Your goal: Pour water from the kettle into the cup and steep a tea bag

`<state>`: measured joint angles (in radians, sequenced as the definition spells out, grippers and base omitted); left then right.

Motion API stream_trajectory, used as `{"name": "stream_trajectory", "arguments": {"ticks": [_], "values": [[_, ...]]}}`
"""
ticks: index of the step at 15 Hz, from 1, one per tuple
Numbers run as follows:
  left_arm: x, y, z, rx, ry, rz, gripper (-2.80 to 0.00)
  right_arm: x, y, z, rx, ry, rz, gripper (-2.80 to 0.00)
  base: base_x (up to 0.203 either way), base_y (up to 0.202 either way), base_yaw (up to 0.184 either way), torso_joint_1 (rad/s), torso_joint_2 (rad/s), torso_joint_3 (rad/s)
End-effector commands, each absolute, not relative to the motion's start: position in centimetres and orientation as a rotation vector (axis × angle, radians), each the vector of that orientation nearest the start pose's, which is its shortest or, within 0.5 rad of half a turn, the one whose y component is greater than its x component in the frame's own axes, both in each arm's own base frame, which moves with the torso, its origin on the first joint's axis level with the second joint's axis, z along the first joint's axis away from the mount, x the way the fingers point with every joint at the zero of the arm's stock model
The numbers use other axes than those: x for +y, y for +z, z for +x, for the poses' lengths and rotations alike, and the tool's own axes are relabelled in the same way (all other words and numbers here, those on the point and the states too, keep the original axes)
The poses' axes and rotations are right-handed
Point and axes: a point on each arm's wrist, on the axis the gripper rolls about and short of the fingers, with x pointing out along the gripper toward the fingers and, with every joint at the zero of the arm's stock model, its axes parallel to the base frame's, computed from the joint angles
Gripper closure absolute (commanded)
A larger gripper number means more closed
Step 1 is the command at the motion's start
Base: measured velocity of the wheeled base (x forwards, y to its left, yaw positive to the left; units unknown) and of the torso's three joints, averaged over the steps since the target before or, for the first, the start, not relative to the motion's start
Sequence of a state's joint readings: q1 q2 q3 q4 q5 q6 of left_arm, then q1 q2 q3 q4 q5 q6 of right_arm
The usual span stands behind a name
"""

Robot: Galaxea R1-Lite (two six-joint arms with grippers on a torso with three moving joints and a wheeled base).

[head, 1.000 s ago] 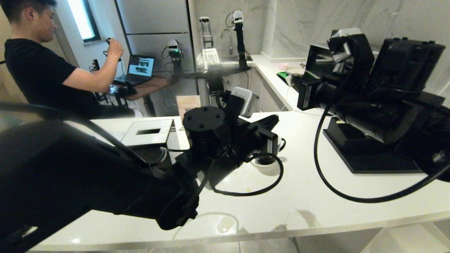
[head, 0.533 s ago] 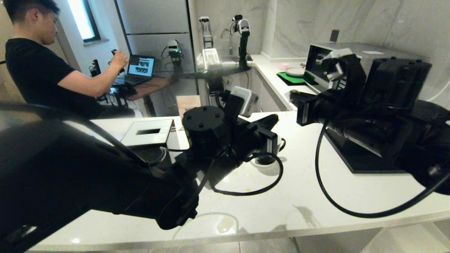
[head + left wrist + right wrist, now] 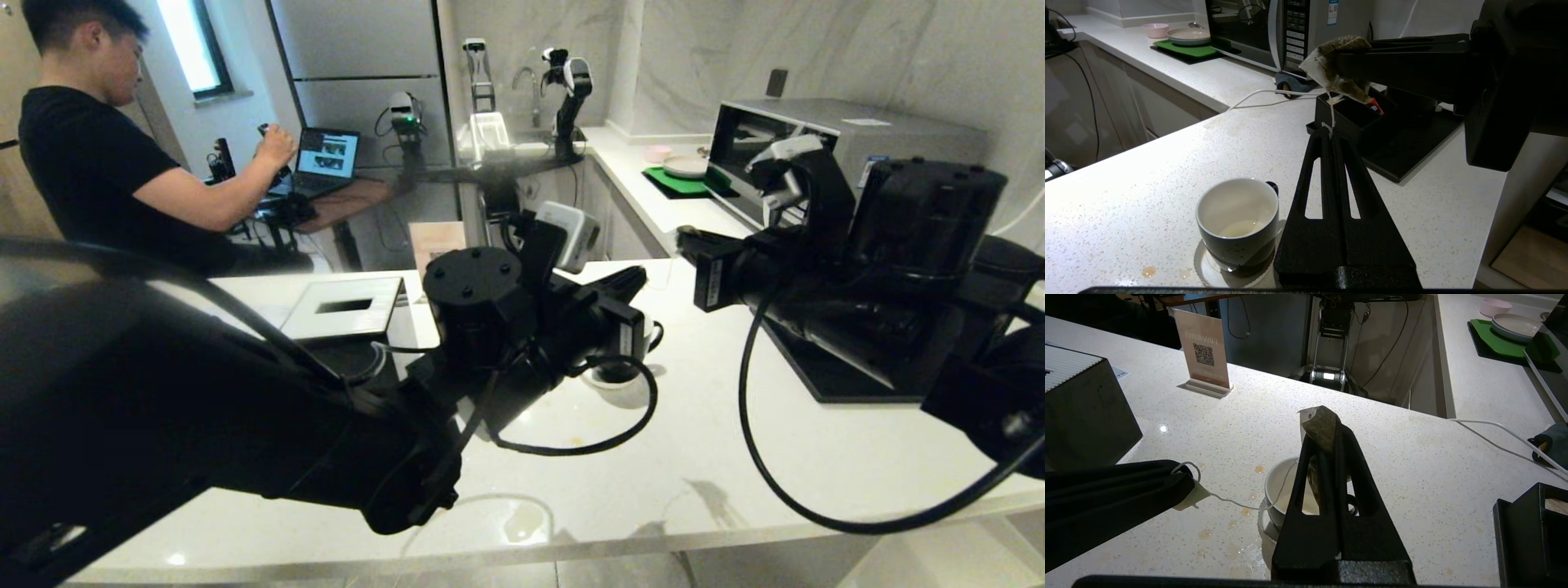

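Left gripper (image 3: 1329,134): black slotted fingers pressed together, pinching the thin white string (image 3: 1237,503) & its small paper tag (image 3: 1189,498); held above the counter, just beside the cup
Cup (image 3: 1238,222): small black mug w/ white inside & loop handle, upright on a small white round coaster (image 3: 1216,271); a little pale liquid in the bottom; in head view mostly hidden behind left arm
Counter (image 3: 694,457): white speckled stone top; a few tea-coloured drips near the coaster, a wet patch near the front edge
Right gripper (image 3: 1327,435): black fingers pressed together, clamping the wet brown tea bag (image 3: 1322,425) at the tips; held in the air to the right of the cup
Tea bag: hangs clear of the cup, not in the liquid; string runs slack from it across to left gripper
Tray (image 3: 1404,147): flat black tray on the counter right of cup, w/ a small black open box (image 3: 1345,116) on it
Tissue box (image 3: 1081,412): dark cube w/ white slotted top, left side of counter
Sign (image 3: 1205,355): pinkish upright card w/ QR code, far edge of counter
Kettle: can't tell where, not made out in any view
Microwave (image 3: 849,135): silver, on back counter by the wall; green mat (image 3: 682,181) w/ plate beside it
Person (image 3: 106,163): black T-shirt, seated far left, hand raised by a laptop (image 3: 325,157)
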<state>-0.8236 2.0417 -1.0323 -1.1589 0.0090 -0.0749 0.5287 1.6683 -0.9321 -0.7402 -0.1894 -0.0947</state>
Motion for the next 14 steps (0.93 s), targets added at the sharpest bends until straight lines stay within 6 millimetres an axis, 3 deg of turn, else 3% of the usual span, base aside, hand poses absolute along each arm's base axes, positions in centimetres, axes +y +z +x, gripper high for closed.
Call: {"name": "stream_trajectory", "arguments": {"ticks": [1,2,14], "values": [[-28.93,17.50,26.82,-0.115,-0.818,-0.135,0.00,15.32,23.83,27.04,-0.023,0.338,-0.091,0.00,0.000,0.000,0.000,0.000,0.00,0.000],[-28.93,17.50,26.82,-0.115,-0.818,-0.135,0.00,15.32,23.83,27.04,-0.023,0.338,-0.091,-2.80,0.000,0.000,0.000,0.000,0.00,0.000],[-28.89,17.62,26.79,-0.118,-0.818,-0.137,0.00,14.82,24.27,26.17,-0.037,0.339,-0.083,-2.80,0.000,0.000,0.000,0.000,0.00,0.000]]}}
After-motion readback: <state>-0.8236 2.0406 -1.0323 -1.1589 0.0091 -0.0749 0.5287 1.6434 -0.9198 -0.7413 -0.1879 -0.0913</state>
